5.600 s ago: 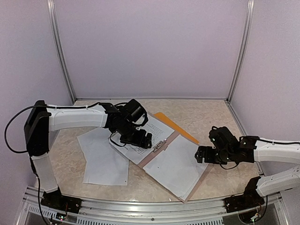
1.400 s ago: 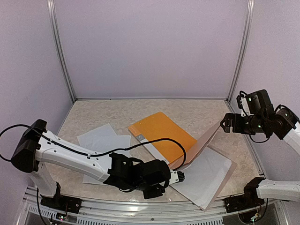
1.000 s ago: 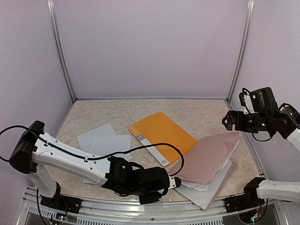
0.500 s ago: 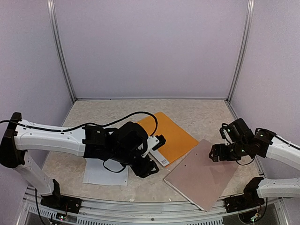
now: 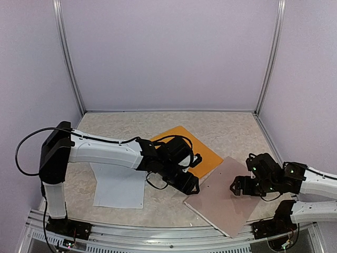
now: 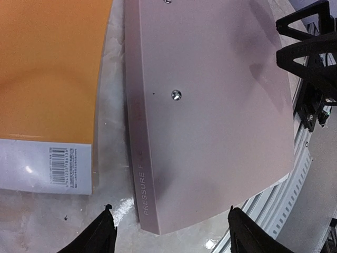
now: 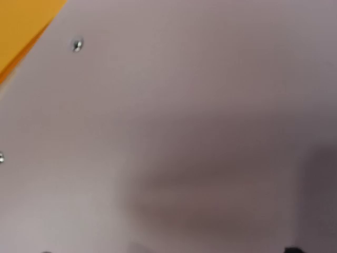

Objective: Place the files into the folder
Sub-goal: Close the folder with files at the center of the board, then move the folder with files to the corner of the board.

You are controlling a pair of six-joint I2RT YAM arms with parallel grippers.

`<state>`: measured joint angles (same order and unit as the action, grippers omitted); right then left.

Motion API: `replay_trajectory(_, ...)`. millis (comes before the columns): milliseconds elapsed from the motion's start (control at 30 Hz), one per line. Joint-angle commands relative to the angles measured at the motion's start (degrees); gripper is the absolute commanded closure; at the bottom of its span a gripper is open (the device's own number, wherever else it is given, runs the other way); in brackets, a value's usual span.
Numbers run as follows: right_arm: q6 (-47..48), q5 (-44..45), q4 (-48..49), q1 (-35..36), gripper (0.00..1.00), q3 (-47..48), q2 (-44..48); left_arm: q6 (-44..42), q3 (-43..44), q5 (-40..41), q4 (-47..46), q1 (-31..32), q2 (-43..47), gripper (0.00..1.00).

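Note:
The orange folder (image 5: pixel 209 153) lies closed at mid-table, its white barcode strip (image 6: pixel 47 166) showing in the left wrist view. The files (image 5: pixel 118 187), plain white sheets, lie flat to its left. A pinkish-brown board (image 5: pixel 221 203) marked "PRESSURE FILE" (image 6: pixel 141 182) lies closed beside the folder. My left gripper (image 5: pixel 188 183) hovers at the board's left edge, open (image 6: pixel 169 208), with nothing between its fingers. My right gripper (image 5: pixel 237 187) sits low over the board's right part, its fingers spread (image 6: pixel 308 39). The right wrist view is a blur of board (image 7: pixel 184 105) and an orange corner (image 7: pixel 21 26).
The aluminium rail (image 5: pixel 158 229) runs along the near table edge, just beyond the board's near corner. Purple walls and metal posts (image 5: pixel 68 58) close in the back and sides. The left arm (image 5: pixel 105 153) stretches across the sheets toward the centre.
The board's raised cover dropped flat a second ago. My left gripper swung right from the near edge to the board's left edge and closed partway. The right gripper came down over the board.

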<state>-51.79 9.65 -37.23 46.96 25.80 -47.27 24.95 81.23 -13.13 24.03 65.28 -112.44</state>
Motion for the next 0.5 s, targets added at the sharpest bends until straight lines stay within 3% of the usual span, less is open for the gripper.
replay_trajectory(0, -6.8, 2.7, -4.9, 1.2, 0.06, -1.5, 5.3, 2.0, 5.3, -3.7, 1.5, -0.7, -4.6, 0.3)
replay_trajectory(467, -6.3, 3.2, -2.8, 2.8, 0.06, -0.2, -0.8, 3.2, 15.3, -8.0, 6.1, -2.1, -16.3, 0.3)
